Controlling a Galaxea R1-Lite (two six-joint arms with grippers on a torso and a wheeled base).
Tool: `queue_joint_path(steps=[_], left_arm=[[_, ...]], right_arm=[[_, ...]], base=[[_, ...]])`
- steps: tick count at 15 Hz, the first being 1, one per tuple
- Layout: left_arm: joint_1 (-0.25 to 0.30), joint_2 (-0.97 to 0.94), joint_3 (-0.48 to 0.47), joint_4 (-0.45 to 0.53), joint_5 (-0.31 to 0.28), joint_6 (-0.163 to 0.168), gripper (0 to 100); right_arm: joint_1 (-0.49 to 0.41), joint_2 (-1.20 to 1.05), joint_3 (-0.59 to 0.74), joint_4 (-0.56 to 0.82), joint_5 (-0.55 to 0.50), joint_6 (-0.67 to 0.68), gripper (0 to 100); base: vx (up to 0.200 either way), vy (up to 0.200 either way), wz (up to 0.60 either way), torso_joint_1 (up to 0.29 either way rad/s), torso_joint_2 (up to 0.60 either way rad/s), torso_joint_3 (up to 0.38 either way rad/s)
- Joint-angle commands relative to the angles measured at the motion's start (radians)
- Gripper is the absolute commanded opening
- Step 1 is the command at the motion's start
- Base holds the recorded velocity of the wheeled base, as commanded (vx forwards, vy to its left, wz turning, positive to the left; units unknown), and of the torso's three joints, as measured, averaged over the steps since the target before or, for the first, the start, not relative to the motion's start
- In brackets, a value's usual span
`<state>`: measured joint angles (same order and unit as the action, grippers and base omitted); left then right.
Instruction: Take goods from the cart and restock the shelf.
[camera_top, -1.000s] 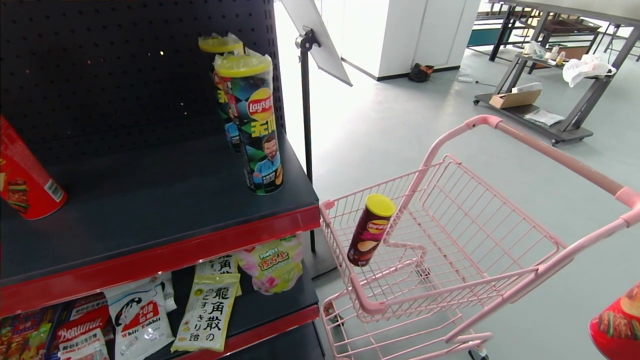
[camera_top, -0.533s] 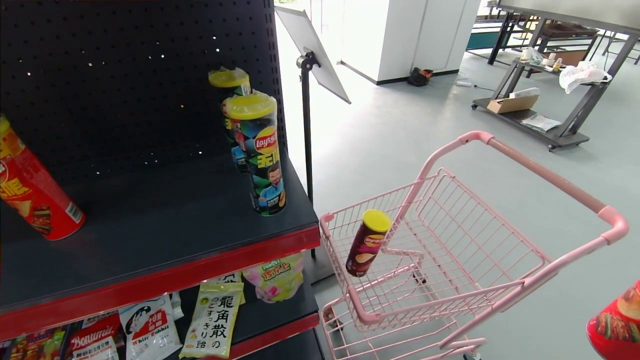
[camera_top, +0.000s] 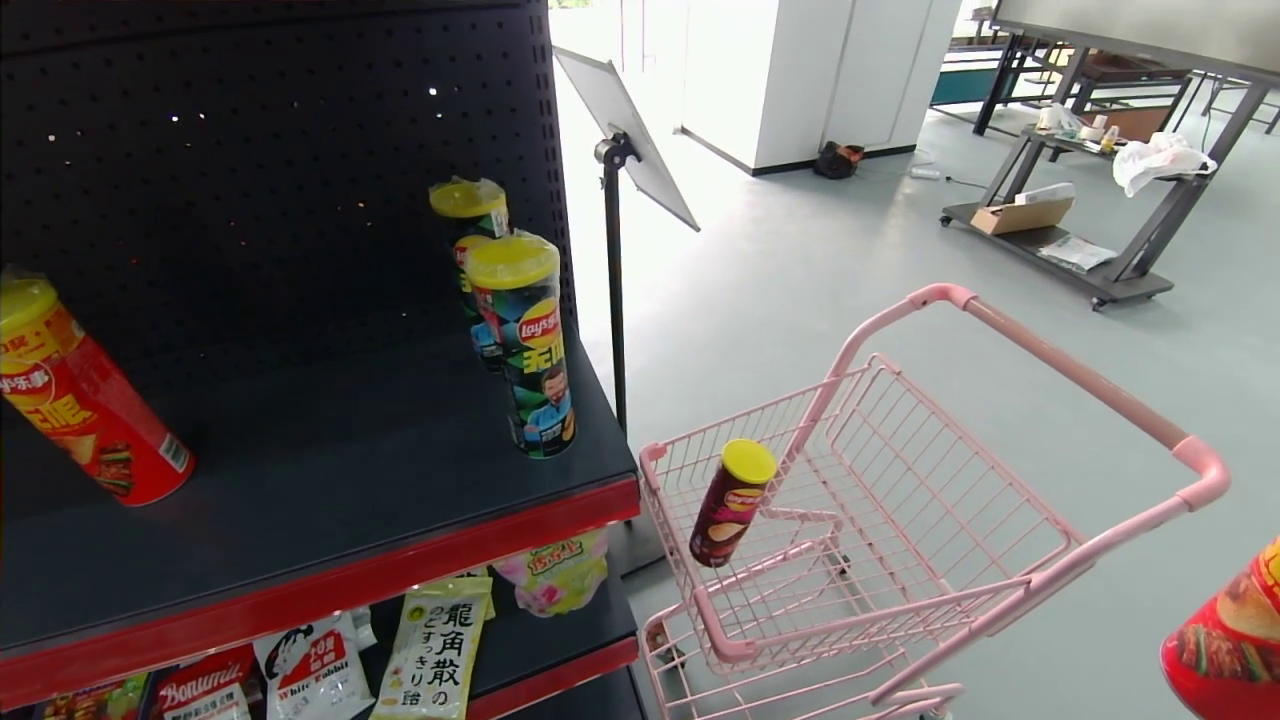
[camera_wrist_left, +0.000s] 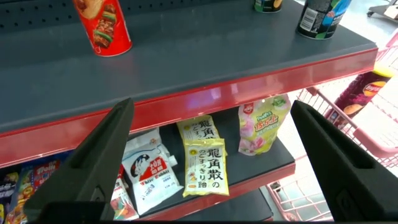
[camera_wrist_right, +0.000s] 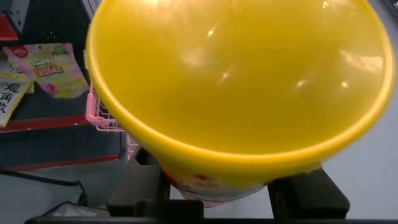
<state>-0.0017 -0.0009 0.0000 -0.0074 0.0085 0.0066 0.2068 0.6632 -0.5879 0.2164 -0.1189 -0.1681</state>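
R gripper (camera_wrist_right: 217, 198): clenched on a red can (camera_top: 1225, 650), fingers either side of its body below the yellow lid. In the head view the can sat at the near right, outside the cart.
L gripper (camera_wrist_left: 211, 109): released, fingers wide apart, nothing betw. them. It faced the shelf's red front edge.
Cart (camera_top: 1075, 375): pink wire, just right of the shelf.
Purple can (camera_top: 727, 505): in the cart basket, yellow lid up, leaning at the corner nearest the shelf.
Lower board: snack bags (camera_top: 435, 650) lay in a row (white, yellow, pink-green).
Shelf (camera_top: 330, 583): dark upper board w/ pegboard back.
Second red can (camera_top: 85, 395): on the upper board, far left.
Green-black cans (camera_top: 525, 345): two upright at the board's right end, one behind the other.
Sign stand (camera_top: 615, 300): on the floor past the shelf end.
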Motion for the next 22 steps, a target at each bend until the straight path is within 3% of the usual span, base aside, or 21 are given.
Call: queue_joint_path(steps=[1,3,4,7,10,15,22], left_arm=[[0.0,0.001,0.0,0.0,0.001,0.0,100],[0.0,0.001,0.0,0.0,0.001,0.0,100],[0.0,0.001,0.0,0.0,0.001,0.0,100],[0.0,0.001,0.0,0.0,0.001,0.0,100],[0.0,0.001,0.0,0.0,0.001,0.003,100],[0.0,0.001,0.0,0.0,0.001,0.004,100],[0.0,0.001,0.0,0.0,0.001,0.004,100]], right_arm=[[-0.001,0.021,0.002,0.0,-0.001,-0.008,0],[0.002,0.032,-0.009,-0.002,0.004,-0.014,0],[0.013,0.067,-0.026,-0.02,0.059,-0.037,0],[0.016,0.214,-0.029,-0.172,0.108,-0.051,0],[0.017,0.32,-0.055,-0.218,0.165,-0.054,0],[0.083,0.345,-0.056,-0.242,0.166,-0.082,0],[0.085,0.334,-0.03,-0.242,0.166,-0.108,0]], base=[[0.0,0.0,0.0,0.041,-0.07,-0.046],[0.0,0.0,0.0,0.0,0.0,0.0],[0.0,0.0,0.0,0.0,0.0,0.0],[0.0,0.0,0.0,0.0,0.0,0.0],[0.0,0.0,0.0,0.0,0.0,0.0],[0.0,0.0,0.0,0.0,0.0,0.0],[-0.171,0.0,0.0,0.002,0.0,0.003]])
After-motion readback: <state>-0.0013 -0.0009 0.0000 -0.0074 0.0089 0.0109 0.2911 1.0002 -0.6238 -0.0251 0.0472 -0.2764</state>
